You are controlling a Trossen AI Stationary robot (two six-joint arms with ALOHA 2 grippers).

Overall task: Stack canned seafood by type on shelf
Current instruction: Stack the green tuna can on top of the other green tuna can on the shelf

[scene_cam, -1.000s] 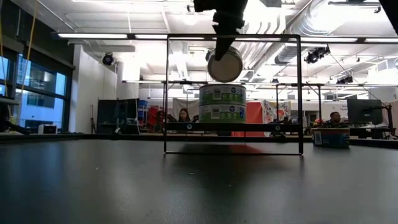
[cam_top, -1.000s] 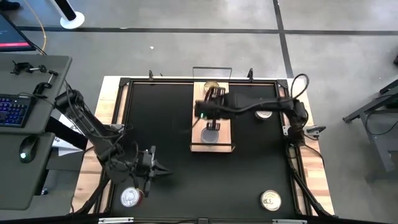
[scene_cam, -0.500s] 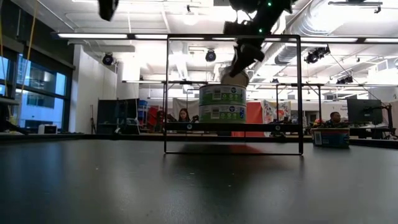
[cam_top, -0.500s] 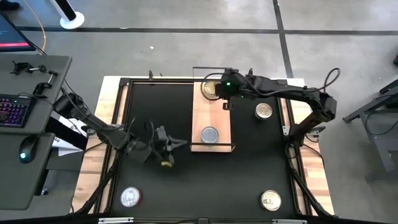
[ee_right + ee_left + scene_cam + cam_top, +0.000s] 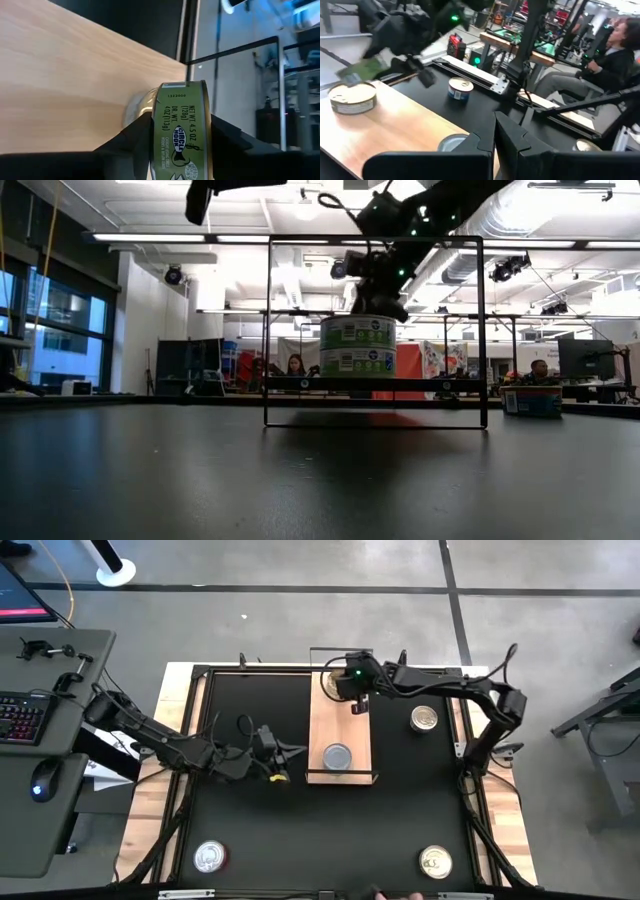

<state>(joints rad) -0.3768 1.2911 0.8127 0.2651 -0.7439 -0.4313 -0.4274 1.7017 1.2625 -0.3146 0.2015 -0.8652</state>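
The light-wood shelf (image 5: 356, 732) lies in the table's middle. On its near end two canned seafood tins stand stacked (image 5: 357, 347), the top one silver-lidded (image 5: 338, 756). A gold-lidded tin (image 5: 334, 679) sits at its far end. My right gripper (image 5: 352, 690) hangs just over that far tin, shut on a green-labelled tin (image 5: 182, 127). My left gripper (image 5: 288, 753) hovers shut and holding nothing beside the shelf's left edge. My right gripper pinches the green-labelled tin between its two fingers (image 5: 131, 139), one on each flat face. The tin stands on edge, its labelled side wall (image 5: 183, 117) facing the wrist camera. The fingers slant down from the table's right. The tin hangs above the shelf and the far tin.
Loose tins lie on the black table: a gold one (image 5: 424, 719) right of the shelf, another gold one (image 5: 435, 861) at the near right, a silver one (image 5: 208, 857) at the near left. Thin black wire rails (image 5: 375, 238) frame the shelf's short ends.
My right gripper has carried the tin from above the shelf's middle toward its far end and down, rolling its wrist so the tin's flat face no longer looks toward the near edge. My left gripper has swung from the near left toward the shelf's left edge.
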